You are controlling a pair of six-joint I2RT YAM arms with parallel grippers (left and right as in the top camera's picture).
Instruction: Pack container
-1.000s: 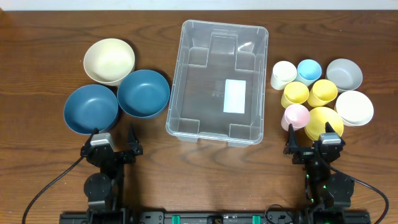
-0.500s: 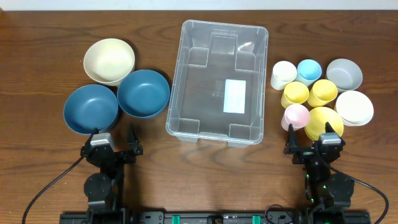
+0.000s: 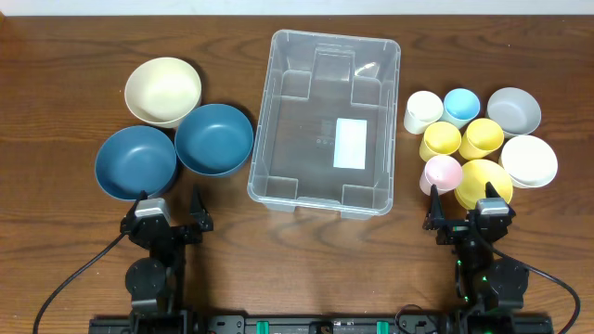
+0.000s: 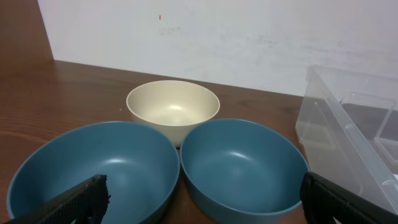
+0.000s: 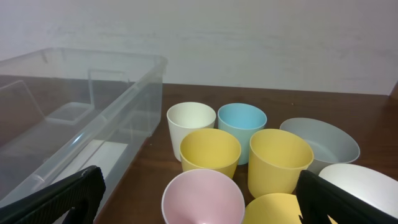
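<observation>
The container [image 3: 327, 121], a large clear rectangular bin with a white label on its base, stands empty at the table's middle; its wall shows in the left wrist view [image 4: 348, 130] and the right wrist view [image 5: 81, 118]. Left of it sit two blue bowls [image 3: 135, 161] [image 3: 214, 138] and a cream bowl [image 3: 163, 91]. Right of it cluster a white cup [image 3: 423, 111], a light blue cup [image 3: 461, 106], two yellow cups [image 3: 440, 141] [image 3: 481, 137], a pink cup [image 3: 442, 173], a yellow bowl [image 3: 483, 182], a grey bowl [image 3: 513, 110] and a white bowl [image 3: 528, 160]. My left gripper [image 3: 169, 206] is open just before the blue bowls. My right gripper [image 3: 469, 206] is open before the pink cup.
A white wall [image 4: 217, 37] rises behind the table's far edge. Bare wood lies along the front edge between the two arms [image 3: 316, 260].
</observation>
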